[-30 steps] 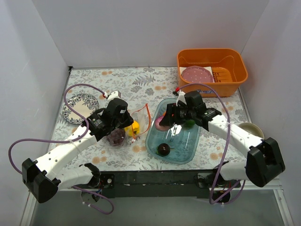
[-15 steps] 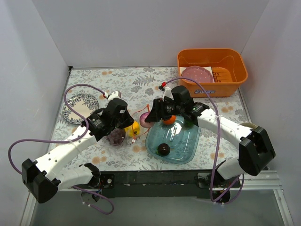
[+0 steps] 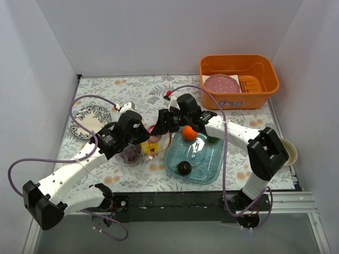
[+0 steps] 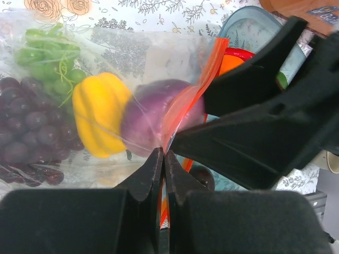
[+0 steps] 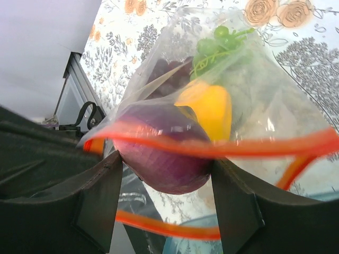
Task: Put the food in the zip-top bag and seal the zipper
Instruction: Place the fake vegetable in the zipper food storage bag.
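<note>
The clear zip-top bag [image 3: 139,150] lies left of the blue tray [image 3: 207,164] and holds a yellow pepper [image 4: 100,119], green grapes [image 4: 47,58] and dark purple grapes [image 4: 26,132]. My left gripper [image 4: 163,154] is shut on the bag's edge at the red-orange zipper [image 4: 204,79]. My right gripper [image 5: 167,174] is shut on the purple onion [image 5: 164,148] and holds it in the bag's open mouth, between the two zipper strips [image 5: 238,149]. The orange [image 3: 189,132], the lime [image 3: 212,138] and the dark plum [image 3: 184,168] sit in the tray.
An orange basket [image 3: 267,84] at the back right holds the pink dotted disc [image 3: 222,83]. A patterned plate [image 3: 87,119] lies at the left. A pale bowl [image 3: 290,152] stands at the right edge behind my right arm.
My right gripper has carried the purple onion left, from over the tray to the bag's mouth. The orange now shows in the tray. My left gripper has stayed on the bag.
</note>
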